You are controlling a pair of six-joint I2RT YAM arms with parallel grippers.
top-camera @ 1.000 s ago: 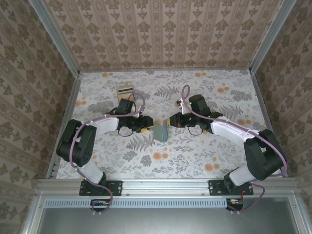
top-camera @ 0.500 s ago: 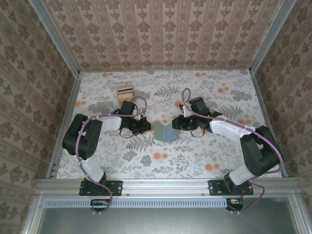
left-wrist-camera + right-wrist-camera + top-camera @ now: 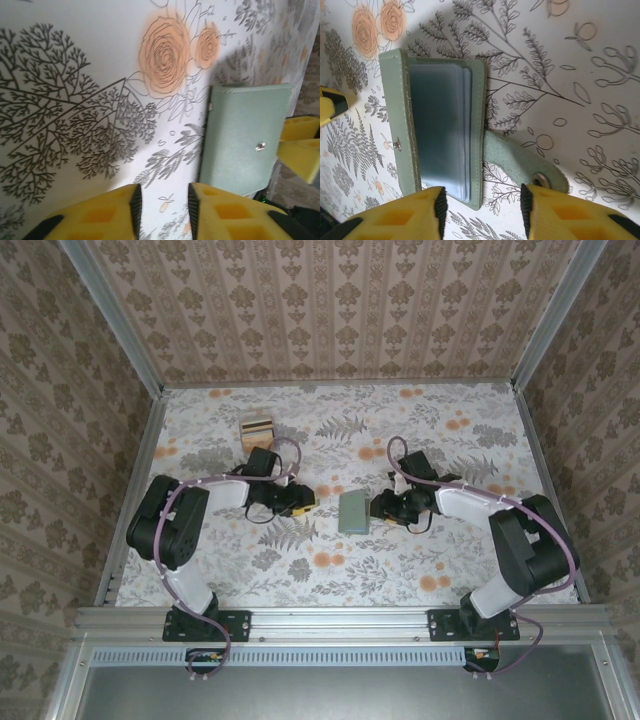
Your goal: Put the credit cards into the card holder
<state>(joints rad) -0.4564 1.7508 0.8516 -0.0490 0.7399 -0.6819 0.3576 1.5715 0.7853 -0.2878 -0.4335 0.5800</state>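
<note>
Lying long-axis near-to-far, card holder (image 3: 353,512), tab (image 3: 520,167) toward right tool (image 3: 380,508)

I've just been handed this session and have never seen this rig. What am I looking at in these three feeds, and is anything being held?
Two robot arms are bolted at the table's near edge, each ending in a yellow two-finger gripper. The overhead picture looks down from behind them. In it the left gripper and right gripper face each other across the green card holder, which lies on the flowered table. The tan credit cards sit farther back on the left.

The other two pictures come from a camera on each wrist, with that arm's own fingers along the bottom edge. The right wrist view shows the holder's bluish pockets between its covers and its snap tab sticking out. Both grippers are open and hold nothing.
</note>
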